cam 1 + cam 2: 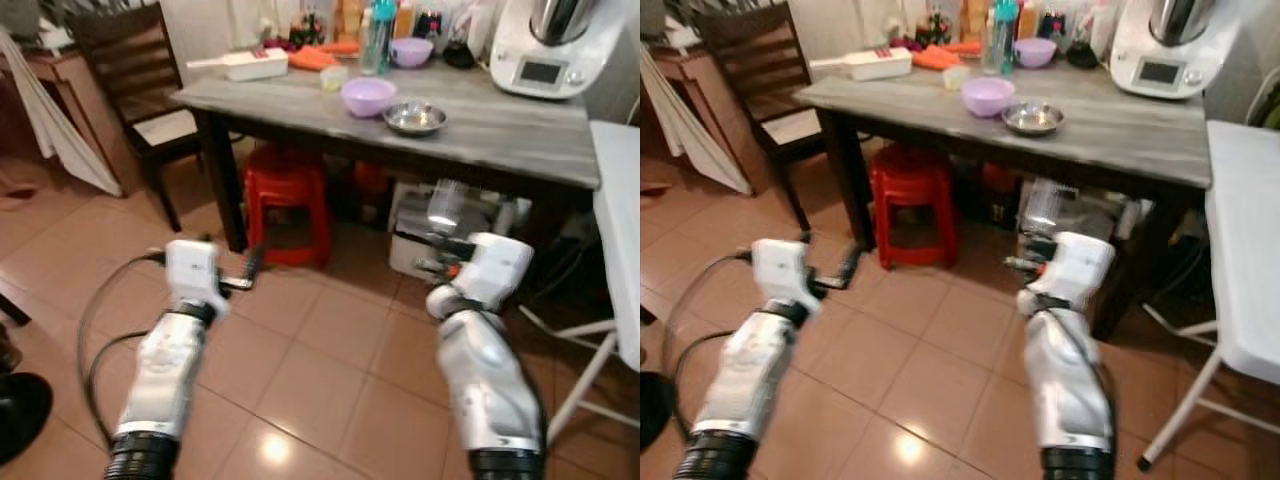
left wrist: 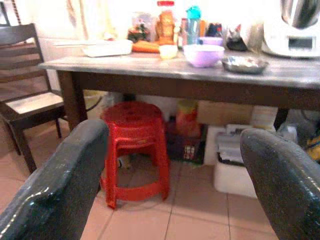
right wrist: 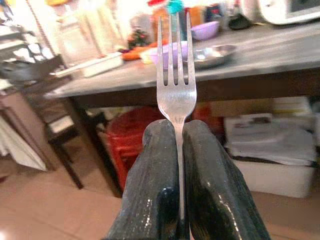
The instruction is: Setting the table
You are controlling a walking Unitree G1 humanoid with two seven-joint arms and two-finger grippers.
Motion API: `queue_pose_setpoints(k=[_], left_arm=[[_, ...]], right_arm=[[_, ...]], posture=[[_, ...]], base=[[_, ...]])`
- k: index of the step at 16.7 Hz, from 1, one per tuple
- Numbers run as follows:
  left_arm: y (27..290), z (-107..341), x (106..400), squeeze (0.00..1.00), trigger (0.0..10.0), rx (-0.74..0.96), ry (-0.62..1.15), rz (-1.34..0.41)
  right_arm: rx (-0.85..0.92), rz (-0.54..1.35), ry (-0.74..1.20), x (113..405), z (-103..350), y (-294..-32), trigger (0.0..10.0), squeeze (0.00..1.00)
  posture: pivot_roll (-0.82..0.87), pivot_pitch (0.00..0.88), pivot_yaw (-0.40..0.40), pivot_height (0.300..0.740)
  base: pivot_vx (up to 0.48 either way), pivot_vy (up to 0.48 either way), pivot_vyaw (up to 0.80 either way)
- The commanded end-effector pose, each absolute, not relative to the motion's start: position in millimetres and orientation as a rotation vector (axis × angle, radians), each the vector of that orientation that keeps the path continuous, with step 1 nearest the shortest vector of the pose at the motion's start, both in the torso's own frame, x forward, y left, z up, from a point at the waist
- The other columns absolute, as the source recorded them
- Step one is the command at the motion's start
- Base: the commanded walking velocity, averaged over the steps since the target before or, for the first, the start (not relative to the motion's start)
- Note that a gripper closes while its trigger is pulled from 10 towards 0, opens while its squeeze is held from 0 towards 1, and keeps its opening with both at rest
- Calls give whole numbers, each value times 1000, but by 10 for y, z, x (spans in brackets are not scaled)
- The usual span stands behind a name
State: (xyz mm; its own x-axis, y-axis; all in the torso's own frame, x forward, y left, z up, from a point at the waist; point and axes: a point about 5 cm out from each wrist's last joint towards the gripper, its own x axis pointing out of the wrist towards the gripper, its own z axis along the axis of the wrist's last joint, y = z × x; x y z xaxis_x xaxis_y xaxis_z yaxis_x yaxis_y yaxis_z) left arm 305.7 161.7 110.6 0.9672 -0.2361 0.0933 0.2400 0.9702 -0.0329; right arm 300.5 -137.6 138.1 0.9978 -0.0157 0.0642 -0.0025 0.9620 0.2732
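Right gripper clamps a fork — left gripper spread wide.

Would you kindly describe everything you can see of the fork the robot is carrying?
The fork looks like plain silver metal, with four straight tines and a narrow neck. It is clamped by the neck and handle between the two black fingers of the right pincer, with the handle showing between them. Its tines point out beyond the fingertips, toward the grey table. Nothing else touches it; it is held in the air short of the table edge, above the tiled floor.
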Motion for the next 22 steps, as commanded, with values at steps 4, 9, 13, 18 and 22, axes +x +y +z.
queue_pose_setpoints(k=[4, 9, 13, 18, 22], left_arm=[[1465, 1173, 3066, 0, 10000, -67, -113, -320], [1442, 1177, 3068, 0, 10000, -87, -111, -339], [1442, 1193, 3080, 0, 10000, -90, -114, -342], [1420, 1193, 3076, 0, 10000, -93, -111, -353], [1413, 1199, 3079, 0, 10000, -94, -110, -357]], right_arm=[[279, -34, -67, 3001, 1372, -1457, 10000, 0], [278, -32, -64, 2997, 1358, -1441, 10000, 0], [270, -25, -67, 3001, 1363, -1425, 10000, 0], [281, -36, -63, 2996, 1340, -1432, 10000, 0], [279, -37, -59, 3002, 1334, -1433, 10000, 0]], posture=[[50, 0, 32, 740], [52, 0, 36, 740], [53, 0, 41, 740], [52, 0, 45, 740], [52, 0, 49, 740]], base=[[210, 0, -633], [336, 0, -90], [343, 0, 0], [343, 0, 0], [343, 0, -100]])
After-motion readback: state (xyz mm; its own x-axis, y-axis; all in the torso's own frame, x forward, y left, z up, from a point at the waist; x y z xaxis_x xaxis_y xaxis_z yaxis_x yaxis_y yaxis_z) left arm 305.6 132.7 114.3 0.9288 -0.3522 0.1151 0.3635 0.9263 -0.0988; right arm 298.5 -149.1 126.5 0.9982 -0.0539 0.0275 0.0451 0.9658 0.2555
